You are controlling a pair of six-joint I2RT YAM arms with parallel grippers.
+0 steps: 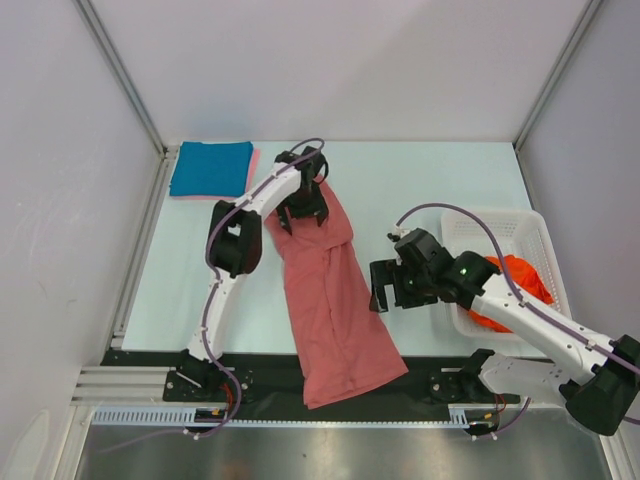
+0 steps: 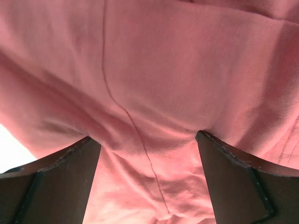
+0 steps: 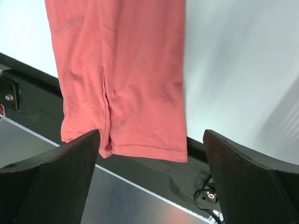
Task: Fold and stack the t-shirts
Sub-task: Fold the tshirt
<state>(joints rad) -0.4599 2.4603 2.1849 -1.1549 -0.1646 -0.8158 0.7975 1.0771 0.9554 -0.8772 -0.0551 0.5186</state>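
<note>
A salmon-red t-shirt [image 1: 335, 300] lies folded lengthwise; teal t-shirt [image 1: 211, 168] folded far-left.

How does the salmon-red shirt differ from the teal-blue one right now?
The dusty salmon-red cloth t-shirt lies as a long narrow strip; the teal-blue cloth t-shirt is a compact folded rectangle. The salmon one overhangs the near edge of the table; the teal one sits well inside it. The left gripper is at the salmon one's far end; none nears the teal. Both are plain cloth.
</note>
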